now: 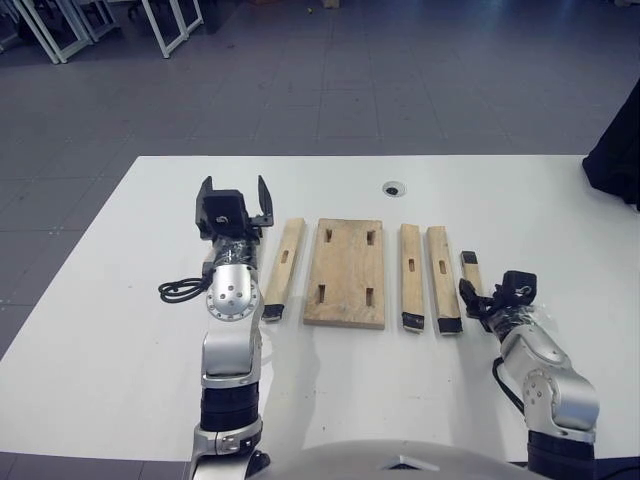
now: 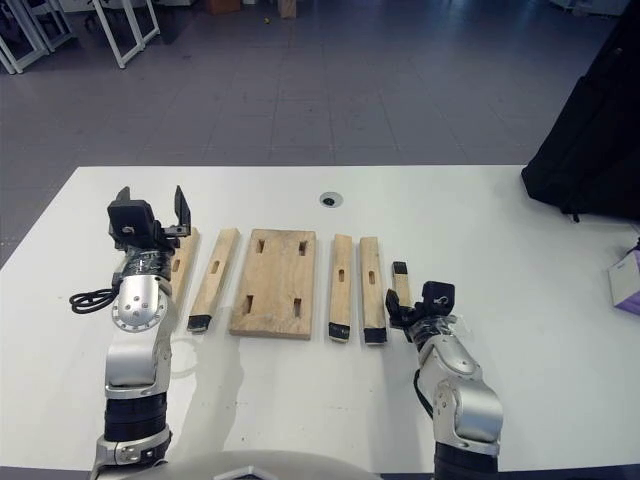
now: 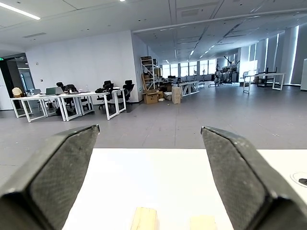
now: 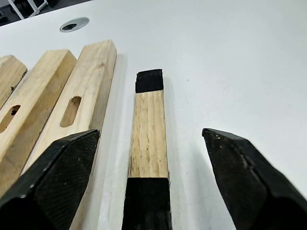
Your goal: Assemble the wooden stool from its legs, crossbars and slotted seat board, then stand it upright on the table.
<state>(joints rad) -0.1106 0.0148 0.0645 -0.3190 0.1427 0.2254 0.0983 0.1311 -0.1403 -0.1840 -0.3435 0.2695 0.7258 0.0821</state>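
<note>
The slotted seat board (image 1: 345,272) lies flat mid-table. One leg (image 1: 284,268) lies to its left. Another leg (image 2: 183,262) lies further left, partly under my left arm. Two legs (image 1: 411,277) (image 1: 443,278) lie to the board's right. Beyond them is a short crossbar (image 2: 401,283) with black ends. My left gripper (image 1: 236,200) is open and holds nothing, raised over the far end of the leftmost leg. My right gripper (image 4: 149,182) is open low over the table. The crossbar's (image 4: 149,124) near end sits between its fingers, which stand clear of the wood.
All parts lie on a white table (image 1: 520,200) with a round cable hole (image 1: 394,187) behind the board. A black cable loop (image 1: 180,290) lies left of my left arm. A dark bag (image 2: 590,150) and a small box (image 2: 628,280) sit at the right edge.
</note>
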